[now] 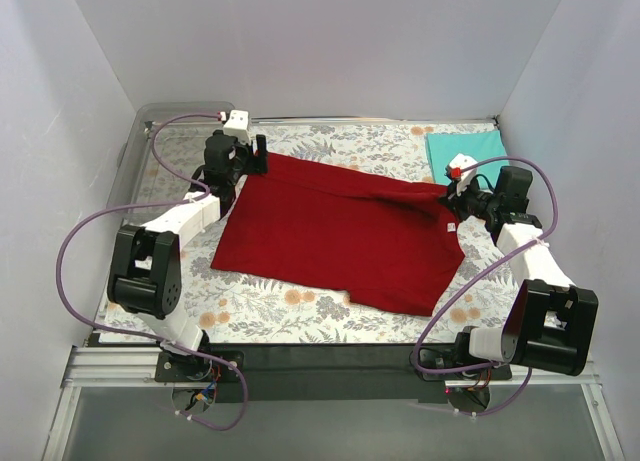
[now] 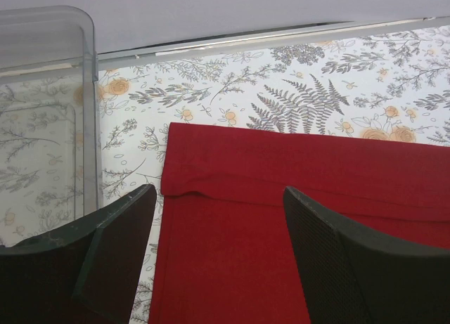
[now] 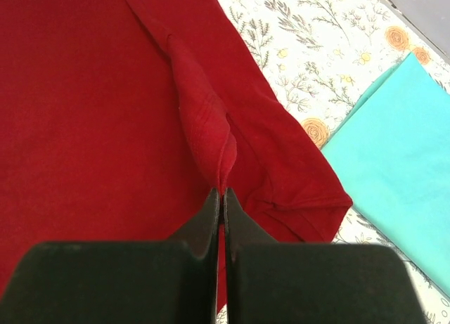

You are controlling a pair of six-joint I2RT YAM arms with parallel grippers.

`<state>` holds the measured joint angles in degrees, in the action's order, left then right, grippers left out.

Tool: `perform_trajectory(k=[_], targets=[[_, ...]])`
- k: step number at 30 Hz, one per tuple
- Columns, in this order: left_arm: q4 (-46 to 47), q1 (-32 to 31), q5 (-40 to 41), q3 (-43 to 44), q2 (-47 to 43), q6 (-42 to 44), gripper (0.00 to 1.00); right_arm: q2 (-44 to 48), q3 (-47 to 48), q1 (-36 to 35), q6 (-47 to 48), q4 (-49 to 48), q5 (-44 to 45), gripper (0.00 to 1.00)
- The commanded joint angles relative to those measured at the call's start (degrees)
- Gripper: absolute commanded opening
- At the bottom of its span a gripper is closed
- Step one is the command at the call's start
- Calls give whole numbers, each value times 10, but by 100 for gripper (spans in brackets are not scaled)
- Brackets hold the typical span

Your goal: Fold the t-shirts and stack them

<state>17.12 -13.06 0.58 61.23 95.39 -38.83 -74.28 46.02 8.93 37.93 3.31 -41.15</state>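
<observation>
Table covered with a floral-print cloth [image 1: 290, 311], grey ferns and orange blossoms on white; plain white walls [image 1: 320, 41] close it in at the back and both sides. A black strip [image 1: 330, 359] runs along the near edge between the arm bases. Clear plastic bin [image 2: 42, 127] stands at the far-left corner. Red t-shirt [image 1: 340, 236] lies spread across the middle, its top edge folded over. Teal t-shirt [image 1: 465, 151] lies flat at the far-right corner, just beside the red sleeve. Left gripper [image 2: 218, 197] is over the red shirt's far-left corner, jaws apart, nothing between them. Right gripper [image 3: 223, 194] is closed, pinching a ridge of red fabric near the sleeve.
</observation>
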Motion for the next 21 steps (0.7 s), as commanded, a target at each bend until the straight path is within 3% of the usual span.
perform_trajectory(k=[1, 21], targets=[[-3, 1, -5, -10, -48, -6, 67, 18, -1, 2, 16, 8, -20, 1], [-10, 1, -26, -54, -79, -21, 68, 31, -6, 1, 60, 67, -82, 1]])
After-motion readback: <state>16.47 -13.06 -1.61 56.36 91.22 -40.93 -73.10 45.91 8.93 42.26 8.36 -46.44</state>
